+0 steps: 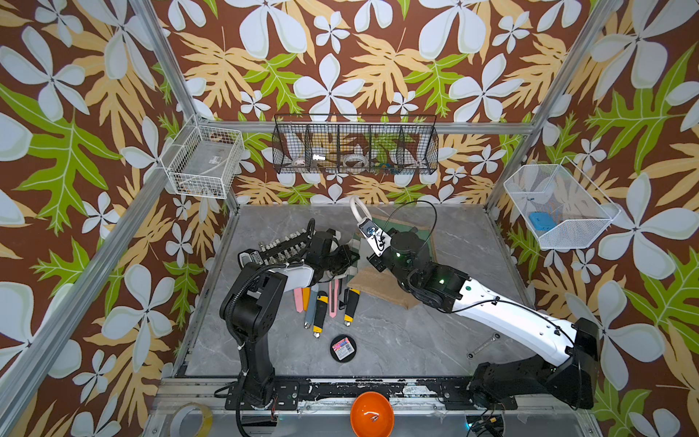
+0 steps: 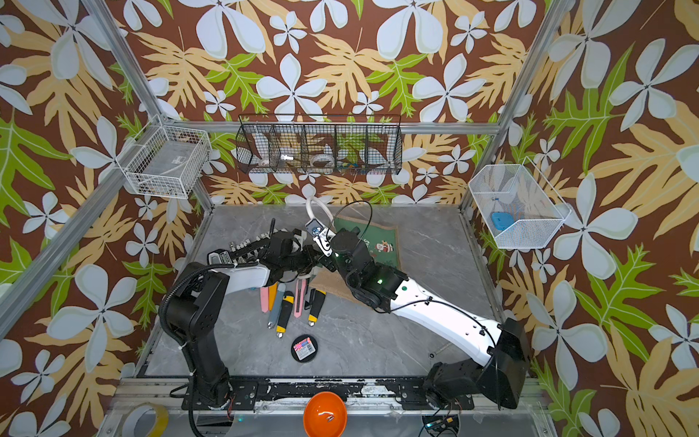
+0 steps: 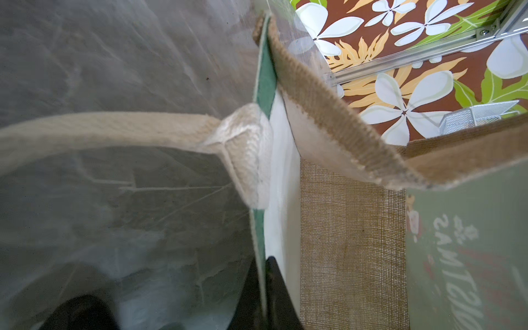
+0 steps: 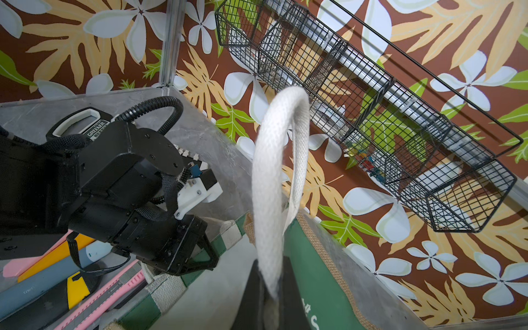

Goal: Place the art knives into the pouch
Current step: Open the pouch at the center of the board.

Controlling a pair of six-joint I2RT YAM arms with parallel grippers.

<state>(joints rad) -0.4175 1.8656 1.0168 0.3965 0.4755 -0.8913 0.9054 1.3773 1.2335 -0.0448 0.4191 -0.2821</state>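
The pouch (image 1: 382, 282), tan burlap with a green printed front panel (image 2: 382, 242), lies on the grey table with its mouth towards the left arm. My right gripper (image 4: 271, 285) is shut on its white rope handle (image 4: 274, 160), which loops up above the table (image 1: 357, 208). My left gripper (image 3: 264, 274) is shut on the thin green-and-white rim of the pouch (image 3: 351, 228), and the right wrist view shows it there too (image 4: 210, 257). Several art knives (image 1: 320, 308) lie side by side under the left arm, in no gripper.
A black socket rack (image 1: 280, 249) sits behind the left arm. A round black tin (image 1: 343, 349) and a wrench (image 1: 484, 345) lie near the front. Wire baskets hang on the walls (image 1: 355, 145) (image 1: 206, 162) (image 1: 559, 206). An orange bowl (image 1: 372, 414) sits past the front rail.
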